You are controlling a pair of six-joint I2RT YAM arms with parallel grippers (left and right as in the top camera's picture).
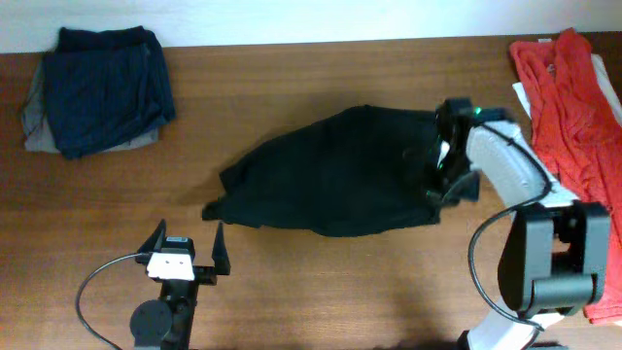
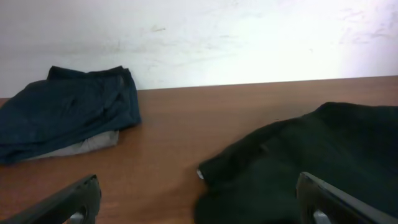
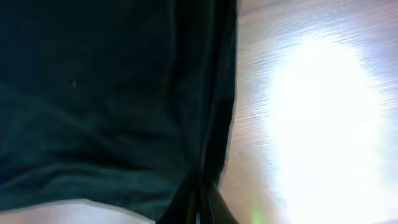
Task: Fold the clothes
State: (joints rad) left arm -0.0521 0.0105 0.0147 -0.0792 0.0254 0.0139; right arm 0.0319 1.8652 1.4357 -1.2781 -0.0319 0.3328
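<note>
Black garment (image 3: 112, 93) fills the right wrist view, folds running toward the fingers. The right gripper (image 3: 199, 202) looks clenched on the fabric's edge, its dark fingers converging at the bottom of the frame with no gap visible between them. Bare table (image 1: 340, 292) shows bright beside that edge. From overhead the garment lies mid-table as a loose, unfolded heap. Its long axis runs left to right, tilted slightly so that the left end sits nearer the robot's side. The right arm is at the right end, over the hem. The left gripper (image 1: 187, 241) rests near the front of the table with fingers spread wide, grasping nothing. The garment's left corner is close by, just ahead of it and a little to its right, and the left wrist view shows that corner between the open fingers. Judgement: the free left end belongs to the left arm, which is much the nearer, and a short forward reach should meet it. Navy garment (image 1: 107, 87) sits folded on a grey one (image 1: 34, 122) at far left, and the red garment (image 1: 564, 97) waits at far right.
</note>
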